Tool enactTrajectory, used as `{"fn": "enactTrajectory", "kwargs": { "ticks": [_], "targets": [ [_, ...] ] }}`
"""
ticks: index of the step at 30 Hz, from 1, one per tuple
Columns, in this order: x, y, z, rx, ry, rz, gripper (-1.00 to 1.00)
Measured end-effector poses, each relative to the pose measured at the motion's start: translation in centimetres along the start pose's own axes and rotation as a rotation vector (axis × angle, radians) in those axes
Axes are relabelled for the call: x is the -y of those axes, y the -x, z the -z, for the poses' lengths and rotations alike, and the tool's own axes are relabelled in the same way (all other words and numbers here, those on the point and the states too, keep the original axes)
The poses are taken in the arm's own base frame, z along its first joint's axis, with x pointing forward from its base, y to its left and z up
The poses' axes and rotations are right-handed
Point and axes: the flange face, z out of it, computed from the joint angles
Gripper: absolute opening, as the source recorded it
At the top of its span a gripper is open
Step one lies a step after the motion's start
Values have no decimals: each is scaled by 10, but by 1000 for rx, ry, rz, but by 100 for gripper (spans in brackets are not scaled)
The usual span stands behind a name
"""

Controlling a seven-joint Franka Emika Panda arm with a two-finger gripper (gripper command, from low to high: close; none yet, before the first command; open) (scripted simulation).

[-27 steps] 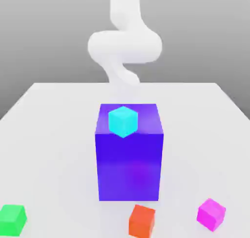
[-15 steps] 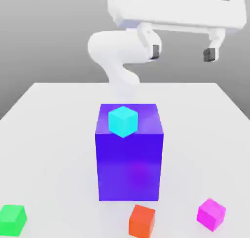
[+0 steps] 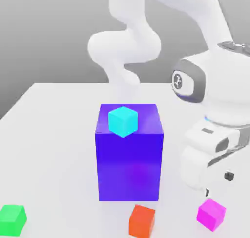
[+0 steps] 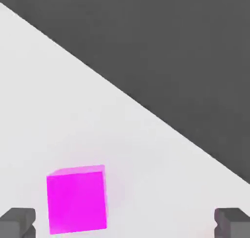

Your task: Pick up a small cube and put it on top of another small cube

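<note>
Exterior view: white arm is bent low over the worktop on the exterior view's right, hand just above the small magenta-pink cube. That cube sits on the worktop near the front edge, at the exterior view's right, apart from the other blocks. Big blue-purple block stands mid-worktop with a cyan cube resting on its top face. Orange-red cube sits just in front of the big block, between the green cube at the exterior view's far left and the magenta-pink one.

Hand view: end effector is spread wide, holding nothing. Both dark fingertips show at the frame's lower corners, well apart. Magenta-pink cube lies on the worktop between them, much closer to one fingertip than the other, not touched by either. Worktop edge runs diagonally, dark background beyond it.
</note>
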Motion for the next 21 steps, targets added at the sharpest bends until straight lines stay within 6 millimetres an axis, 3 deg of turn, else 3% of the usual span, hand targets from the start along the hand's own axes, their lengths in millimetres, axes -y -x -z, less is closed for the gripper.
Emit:
{"fn": "enactTrajectory", "kwargs": {
  "ticks": [4, 5, 12, 16, 17, 21],
  "targets": [
    [4, 6, -55, 19, 3, 16, 0],
    [3, 7, -67, 19, 3, 17, -100],
    [3, 7, -70, 20, 3, 17, -100],
    [4, 6, -26, 20, 4, 17, -100],
    [-3, 2, -16, 20, 5, -2, -100],
    [-95, -48, -4, 24, 19, -277, -100]
  ]
}}
